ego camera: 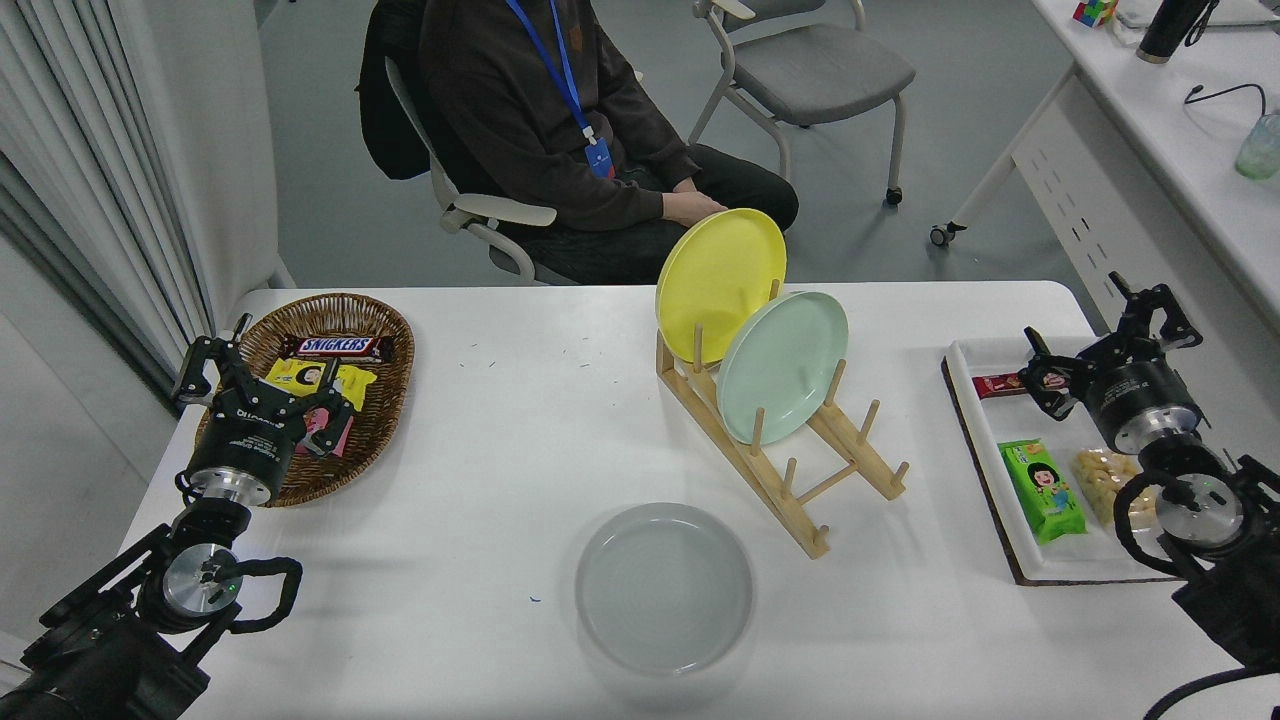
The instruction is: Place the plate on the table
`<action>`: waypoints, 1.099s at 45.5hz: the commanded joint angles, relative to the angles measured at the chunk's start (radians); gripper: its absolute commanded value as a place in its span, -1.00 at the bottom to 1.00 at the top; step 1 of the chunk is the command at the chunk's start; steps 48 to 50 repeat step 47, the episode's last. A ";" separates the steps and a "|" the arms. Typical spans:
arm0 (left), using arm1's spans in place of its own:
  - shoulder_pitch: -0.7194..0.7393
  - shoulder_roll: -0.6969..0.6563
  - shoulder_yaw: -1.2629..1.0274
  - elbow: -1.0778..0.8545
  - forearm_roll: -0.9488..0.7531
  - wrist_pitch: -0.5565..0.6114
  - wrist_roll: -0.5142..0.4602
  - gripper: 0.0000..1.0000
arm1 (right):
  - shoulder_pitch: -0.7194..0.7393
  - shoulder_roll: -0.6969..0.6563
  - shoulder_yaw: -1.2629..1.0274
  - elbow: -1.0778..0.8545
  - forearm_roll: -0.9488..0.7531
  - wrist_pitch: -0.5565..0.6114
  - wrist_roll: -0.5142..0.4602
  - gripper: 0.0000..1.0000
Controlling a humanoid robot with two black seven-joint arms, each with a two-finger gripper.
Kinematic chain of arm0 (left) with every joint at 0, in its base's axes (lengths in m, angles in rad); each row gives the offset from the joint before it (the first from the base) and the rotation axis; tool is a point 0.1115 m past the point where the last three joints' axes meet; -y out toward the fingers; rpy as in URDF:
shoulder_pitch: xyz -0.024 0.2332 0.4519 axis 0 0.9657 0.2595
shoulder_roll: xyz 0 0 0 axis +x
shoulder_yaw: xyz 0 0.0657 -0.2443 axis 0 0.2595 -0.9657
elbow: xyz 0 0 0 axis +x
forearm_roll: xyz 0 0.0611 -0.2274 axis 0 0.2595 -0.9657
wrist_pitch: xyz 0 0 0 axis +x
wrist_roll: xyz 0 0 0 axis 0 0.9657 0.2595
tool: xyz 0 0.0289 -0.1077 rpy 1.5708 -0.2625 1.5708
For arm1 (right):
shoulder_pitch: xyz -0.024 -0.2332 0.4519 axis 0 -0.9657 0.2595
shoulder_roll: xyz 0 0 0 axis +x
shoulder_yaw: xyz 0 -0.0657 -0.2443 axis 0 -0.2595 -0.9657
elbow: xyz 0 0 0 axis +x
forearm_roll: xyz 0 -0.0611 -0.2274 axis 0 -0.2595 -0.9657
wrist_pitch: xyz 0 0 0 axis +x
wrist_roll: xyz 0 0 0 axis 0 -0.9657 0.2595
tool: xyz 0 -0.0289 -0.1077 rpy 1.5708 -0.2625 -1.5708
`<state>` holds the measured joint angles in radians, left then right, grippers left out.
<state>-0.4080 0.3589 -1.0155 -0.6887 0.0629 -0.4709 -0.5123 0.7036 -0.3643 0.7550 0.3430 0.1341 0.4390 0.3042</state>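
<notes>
The pale grey plate (664, 587) lies flat on the white table (520, 470), near its front edge and left of the wooden rack's near end. Nothing touches it. My right gripper (1100, 332) is far to its right, above the white tray, open with nothing between its fingers. My left gripper (255, 372) is parked at the lower left over the wicker basket, open and empty.
A wooden rack (790, 460) holds a yellow plate (718, 284) and a mint green plate (782, 364) upright. A wicker basket (380, 420) of snacks sits at the left. The white tray (1040, 560) holds snack packets. A person (560, 130) sits at the far side.
</notes>
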 commanded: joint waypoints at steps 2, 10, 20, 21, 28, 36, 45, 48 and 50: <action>0.000 0.000 0.000 0.000 0.000 0.000 0.000 0.96 | 0.002 0.004 -0.005 0.004 -0.004 0.006 -0.002 0.98; 0.000 0.000 0.000 0.000 0.000 0.000 0.000 0.96 | 0.004 -0.004 -0.008 0.001 -0.011 0.036 -0.008 0.98; 0.000 0.000 0.000 0.000 0.000 0.000 0.000 0.96 | 0.000 -0.004 -0.010 -0.004 -0.019 0.053 -0.010 0.98; 0.000 0.000 0.000 0.000 0.000 0.000 0.000 0.96 | 0.002 -0.004 -0.014 -0.004 -0.019 0.053 -0.010 0.98; 0.000 0.000 0.000 0.000 0.000 0.000 0.000 0.96 | 0.002 0.001 -0.049 -0.007 -0.011 0.050 -0.010 0.98; 0.000 0.000 0.000 0.000 0.000 0.000 0.000 0.96 | -0.001 0.004 -0.051 -0.010 -0.008 0.050 -0.010 0.98; 0.000 0.000 0.000 0.000 0.000 0.000 0.000 0.96 | -0.004 0.015 -0.049 -0.010 -0.001 0.049 -0.008 0.98; 0.000 0.000 0.000 0.000 0.000 0.000 0.000 0.96 | -0.004 0.016 -0.049 -0.009 -0.001 0.049 -0.008 0.98; 0.000 0.000 0.000 0.000 0.000 0.000 0.000 0.96 | -0.004 0.016 -0.049 -0.009 -0.001 0.049 -0.008 0.98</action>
